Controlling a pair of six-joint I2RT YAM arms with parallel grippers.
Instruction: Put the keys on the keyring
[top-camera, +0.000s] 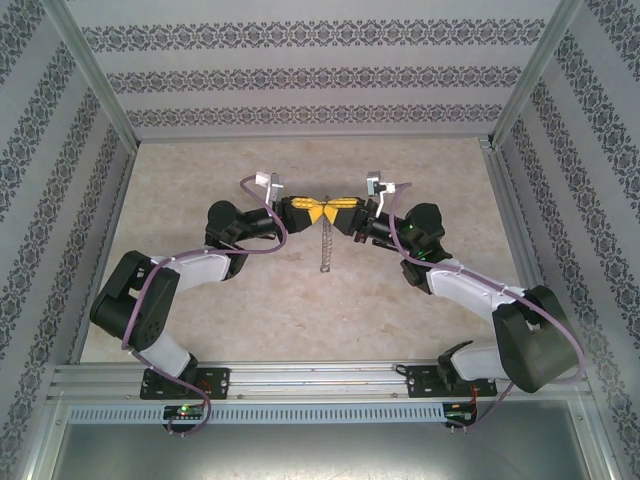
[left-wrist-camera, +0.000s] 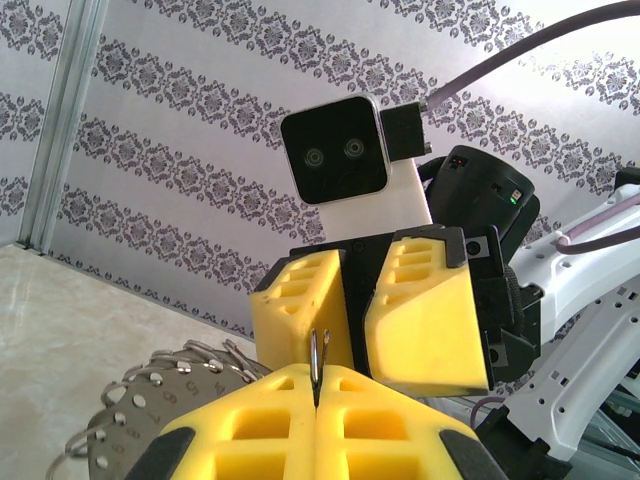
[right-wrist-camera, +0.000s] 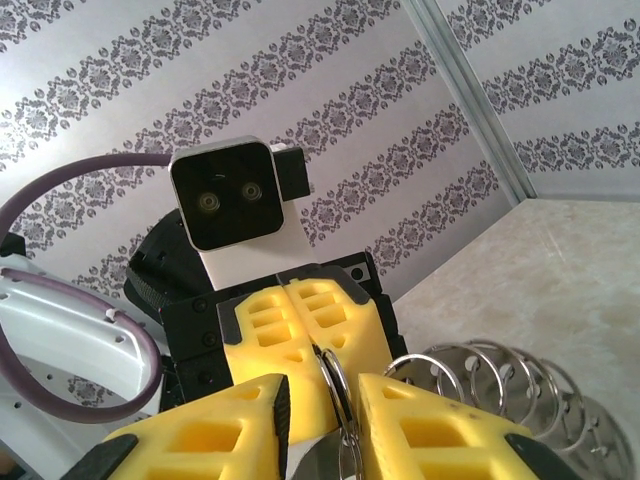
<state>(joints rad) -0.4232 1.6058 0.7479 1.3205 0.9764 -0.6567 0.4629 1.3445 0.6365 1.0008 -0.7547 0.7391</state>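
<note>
keyring (top-camera: 323, 247) mid-table (top-camera: 200, 330), reads as thin beaded strip from top cam. L gripper (left-wrist-camera: 315, 385) at keyring's far end, jaws pressed together, pinching thin metal loop of it. R gripper (right-wrist-camera: 322, 392) opposite at same end, jaws spread a little, straddling that loop, contact unclear. grey numbered disc (left-wrist-camera: 140, 405) just below pinched end
</note>
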